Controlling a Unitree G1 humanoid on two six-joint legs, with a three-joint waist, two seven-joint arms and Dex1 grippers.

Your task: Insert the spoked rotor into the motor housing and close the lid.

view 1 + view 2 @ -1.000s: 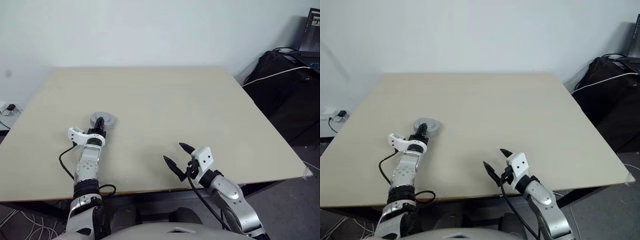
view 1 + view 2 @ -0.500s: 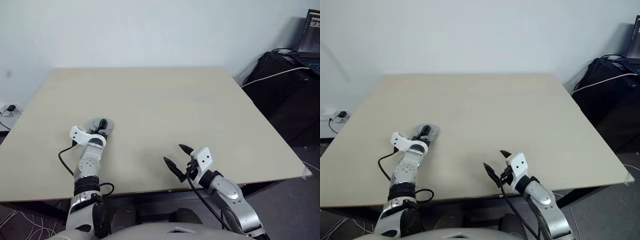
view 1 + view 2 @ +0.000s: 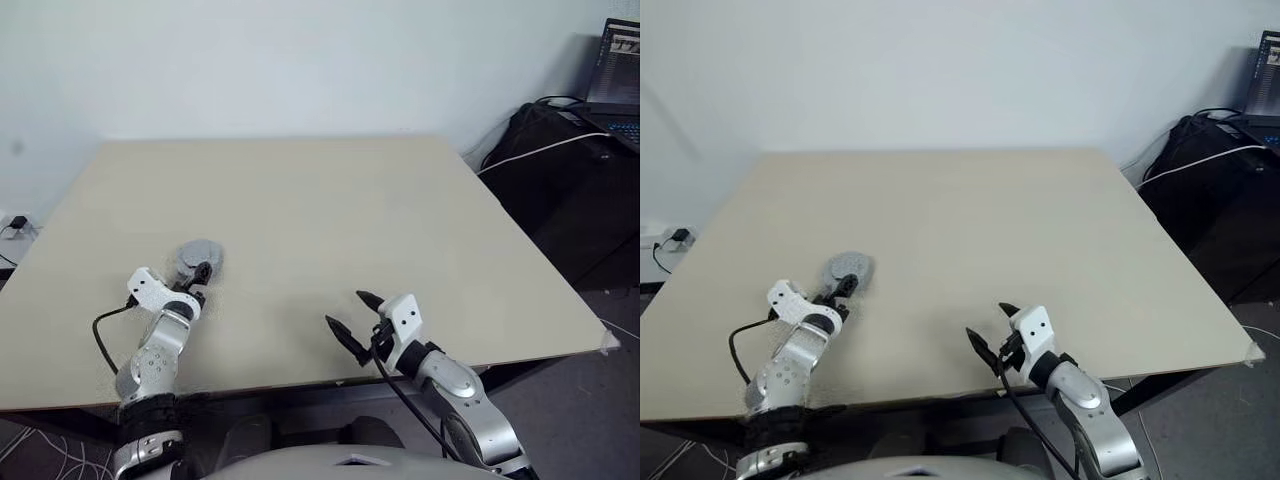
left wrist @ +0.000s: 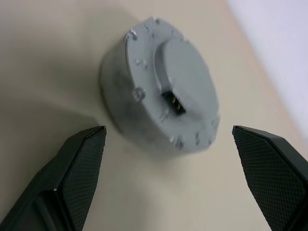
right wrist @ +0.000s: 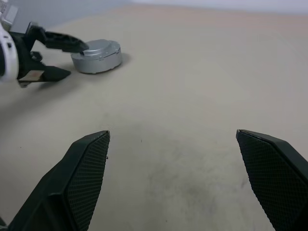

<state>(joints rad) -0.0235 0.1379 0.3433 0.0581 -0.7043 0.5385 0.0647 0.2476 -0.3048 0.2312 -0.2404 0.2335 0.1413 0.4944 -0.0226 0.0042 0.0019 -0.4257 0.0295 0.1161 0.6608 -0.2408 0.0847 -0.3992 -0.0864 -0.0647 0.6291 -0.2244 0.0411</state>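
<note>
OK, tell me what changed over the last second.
The left gripper let go of the closed motor, opened wide and drew back toward the robot; its fingers now stand apart on either side of the motor, clear of it. The motor stays on the table, lid on. The right gripper stayed open and kept still.

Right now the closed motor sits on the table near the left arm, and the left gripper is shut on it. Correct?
Not quite. The left gripper is open, its fingers apart on either side of the closed motor without touching it, as the left wrist view shows. The rest stands: it sits on the table near the left arm.
</note>
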